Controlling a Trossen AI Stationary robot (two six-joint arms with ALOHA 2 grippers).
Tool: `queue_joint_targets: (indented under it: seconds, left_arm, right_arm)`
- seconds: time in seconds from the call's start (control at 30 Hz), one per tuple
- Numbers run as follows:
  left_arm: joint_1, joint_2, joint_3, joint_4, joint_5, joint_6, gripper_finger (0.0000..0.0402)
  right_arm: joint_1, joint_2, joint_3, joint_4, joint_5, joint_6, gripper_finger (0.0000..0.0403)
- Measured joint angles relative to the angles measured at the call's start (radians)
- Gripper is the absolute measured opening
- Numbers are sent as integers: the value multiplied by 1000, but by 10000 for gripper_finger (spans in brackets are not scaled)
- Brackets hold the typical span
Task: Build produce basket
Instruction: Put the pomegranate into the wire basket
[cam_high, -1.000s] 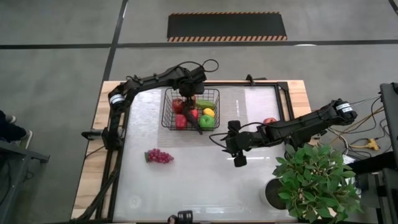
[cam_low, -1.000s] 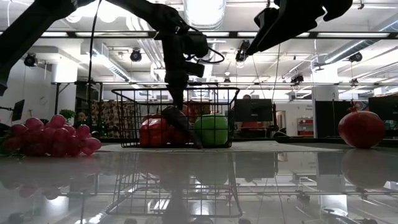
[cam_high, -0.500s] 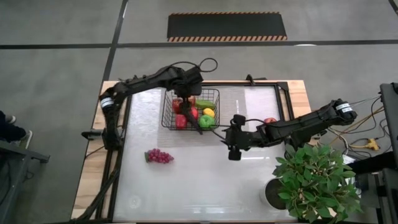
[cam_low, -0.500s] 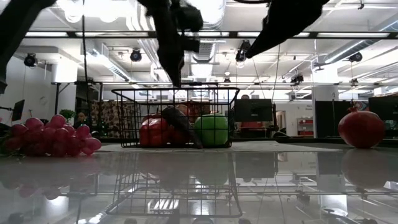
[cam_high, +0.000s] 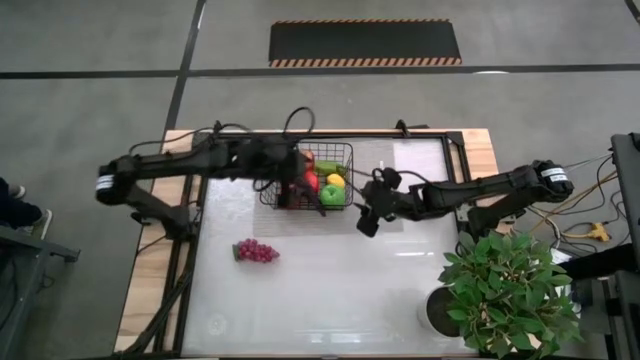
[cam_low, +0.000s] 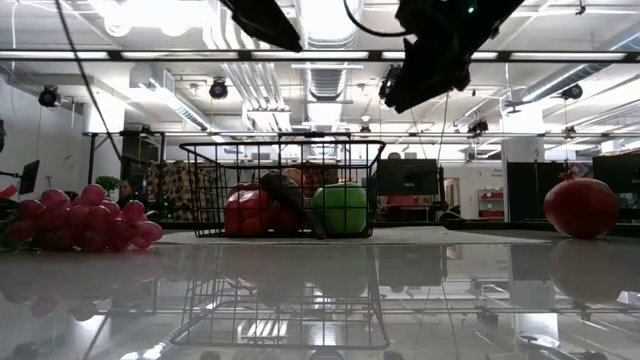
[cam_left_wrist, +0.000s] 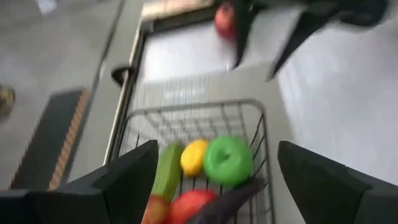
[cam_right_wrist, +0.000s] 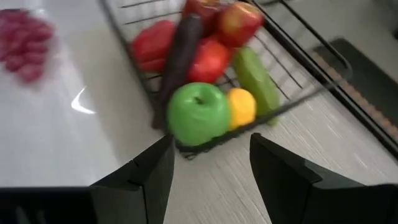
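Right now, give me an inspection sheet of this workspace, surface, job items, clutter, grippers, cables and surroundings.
Surface: glossy white table top on a wooden bench.
Job's things: basket holds green apple, lemon, cucumber, eggplant and red pieces; grapes and one red fruit lie outside on the table.
Clutter: potted plant at the right front corner.
Grippers: left gripper open, over the basket's left edge; right gripper open, just right of the basket.
Cables: loops on both arms; loose cables off the right edge.
Surroundings: striped floor mat; a person at far left.
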Motion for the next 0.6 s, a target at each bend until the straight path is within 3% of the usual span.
queue_joint_targets:
  seconds: [0.17,0.4,0.6]
  left_arm:
    - [-67,-146,-216,272,-2,-2,311]
    - [-98,-291,-482,653,-3,1,311]
    - [-97,-377,-625,816,-4,1,311]
  right_arm:
    - [-80,0,0,-109,0,131,194]
    - [-199,0,0,-455,0,421,194]
    - [-250,0,0,-628,-2,621,199]
